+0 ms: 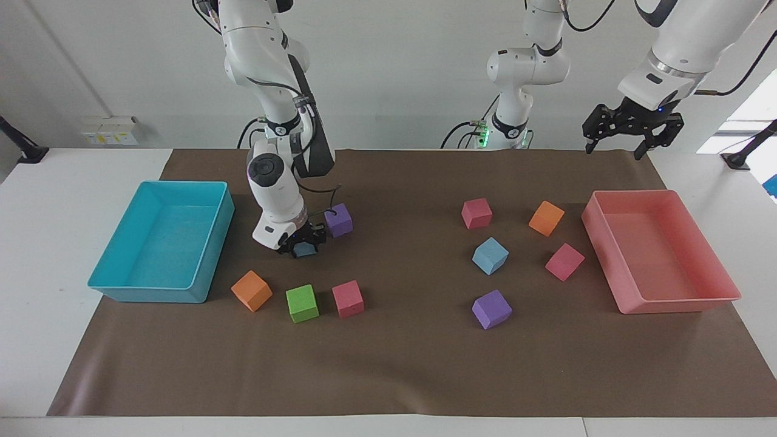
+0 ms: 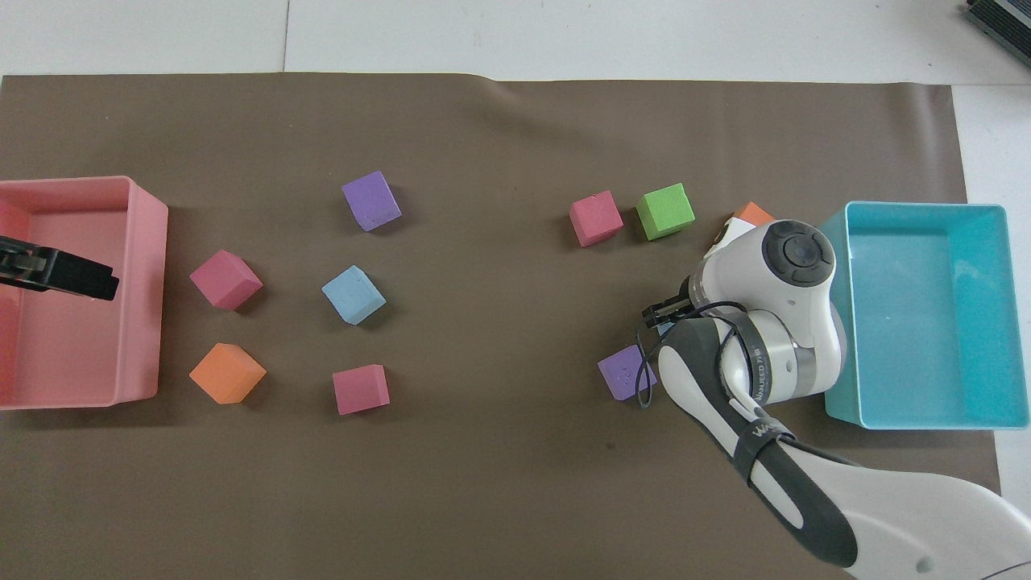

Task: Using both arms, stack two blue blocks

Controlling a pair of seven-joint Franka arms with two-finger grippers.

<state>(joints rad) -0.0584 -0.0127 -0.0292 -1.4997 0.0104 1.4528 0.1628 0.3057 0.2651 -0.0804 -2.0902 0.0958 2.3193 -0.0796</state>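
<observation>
Brown paper sheet (image 1: 394, 376) covers a white table (image 1: 36, 243). Nearest the camera, in the lower left of the facing frame, an orange foam cube (image 1: 251, 291), a green foam cube (image 1: 302, 303) and a pink foam cube (image 1: 348, 298) form a loose row, with a purple foam cube (image 1: 491, 309) lower right of centre. Farther up, right of centre, the free sky-blue foam block (image 1: 490, 255) sits untouched, probably as the base of the stack. Left of centre, the right gripper (image 1: 300, 243) is down around the second sky-blue foam block (image 1: 305, 248), evidently to fetch it; whether it has clamped yet I cannot tell. At the upper right, the left gripper (image 1: 631, 133) hangs spread apart over the shallow pink plastic tray (image 1: 674, 300), waiting clear of the work. A shallow cyan plastic tray (image 1: 152, 294) flanks the frame's left. Counted: two blue, two purple and two orange cubes, three pink, one green; two trays.
</observation>
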